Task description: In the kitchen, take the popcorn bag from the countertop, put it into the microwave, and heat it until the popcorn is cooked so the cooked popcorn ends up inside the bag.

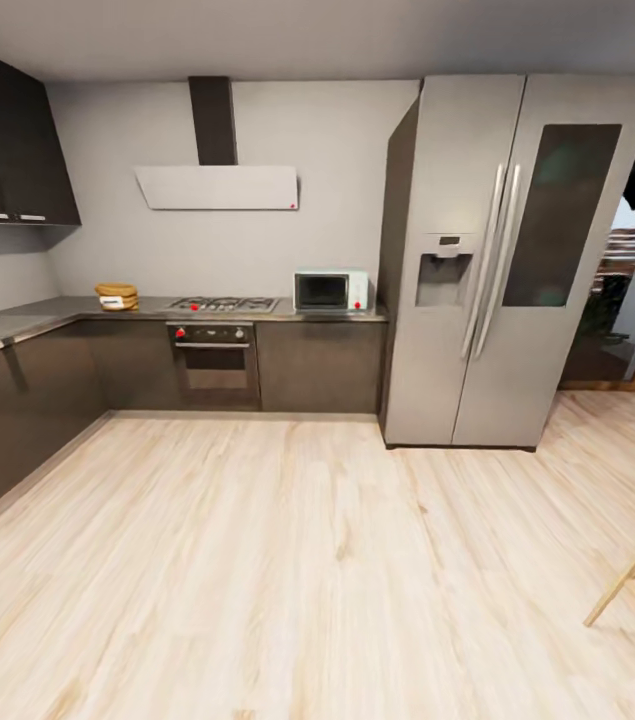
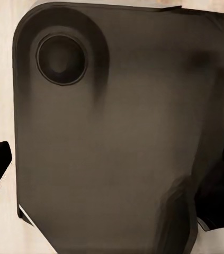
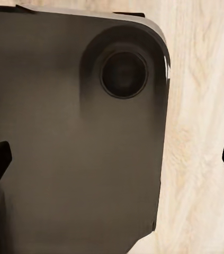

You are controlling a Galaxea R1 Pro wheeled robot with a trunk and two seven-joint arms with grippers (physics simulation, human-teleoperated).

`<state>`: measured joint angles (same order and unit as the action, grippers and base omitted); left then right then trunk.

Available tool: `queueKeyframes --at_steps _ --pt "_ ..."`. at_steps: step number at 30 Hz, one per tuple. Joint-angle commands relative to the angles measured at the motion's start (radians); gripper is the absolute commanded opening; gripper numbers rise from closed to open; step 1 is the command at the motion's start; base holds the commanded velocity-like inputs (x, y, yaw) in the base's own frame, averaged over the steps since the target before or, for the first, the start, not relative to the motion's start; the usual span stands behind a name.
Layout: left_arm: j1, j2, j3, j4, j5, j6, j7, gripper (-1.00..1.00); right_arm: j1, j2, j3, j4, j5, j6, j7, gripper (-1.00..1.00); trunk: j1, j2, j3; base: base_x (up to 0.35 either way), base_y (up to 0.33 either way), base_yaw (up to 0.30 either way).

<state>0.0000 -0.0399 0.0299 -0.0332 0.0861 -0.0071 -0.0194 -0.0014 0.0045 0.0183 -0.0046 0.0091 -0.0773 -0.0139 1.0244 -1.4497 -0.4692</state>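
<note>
Across a wide stretch of pale wood floor (image 1: 287, 560), facing an L-shaped kitchen. On the grey glossy table (image 1: 47, 310) at the back, left of the gas hob (image 1: 222, 304): the popcorn bag (image 1: 117, 296), small, tan-brown, rolled at the rim, with a white label on its side; too far off to make out the popcorn. Further right on the same table, just beside the steel fridge (image 1: 497, 260): the microwave (image 1: 331, 291), pale mint box, dark glass door shut, red dot at its right. Below the hob, a dark built-in oven (image 1: 214, 362). In the wrist views, left pincer (image 2: 112, 174) and right pincer (image 3: 114, 161) with dark fingertips spread wide apart at the frame edges, gripping nothing, hanging over the dark robot base (image 3: 64, 132).
</note>
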Motion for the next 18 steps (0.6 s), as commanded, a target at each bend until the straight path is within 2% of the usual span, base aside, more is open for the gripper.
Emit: queueKeyframes --at_steps 1,4,12,18 --pt "0.0 -0.001 0.002 -0.001 0.009 -0.001 -0.002 1.0 0.0 0.001 0.002 0.0 0.001 -0.002 -0.001 1.0 0.001 0.0 -0.001 0.325 0.009 0.0" --pt "0.0 -0.001 0.002 0.0 0.009 -0.001 -0.002 1.0 0.0 0.007 0.002 0.0 0.0 0.001 -0.001 1.0 0.001 0.0 -0.001 0.325 0.003 -0.076" --pt "0.0 0.0 0.002 0.0 0.009 -0.001 -0.002 1.0 0.0 0.011 0.003 0.0 0.0 0.002 -0.001 1.0 0.001 0.0 -0.001 0.325 0.0 -0.212" --pt "0.0 0.001 0.003 -0.001 0.01 -0.002 -0.002 1.0 0.0 0.006 0.003 0.0 0.002 0.003 -0.009 1.0 0.001 0.0 -0.001 0.325 0.0 -0.032"
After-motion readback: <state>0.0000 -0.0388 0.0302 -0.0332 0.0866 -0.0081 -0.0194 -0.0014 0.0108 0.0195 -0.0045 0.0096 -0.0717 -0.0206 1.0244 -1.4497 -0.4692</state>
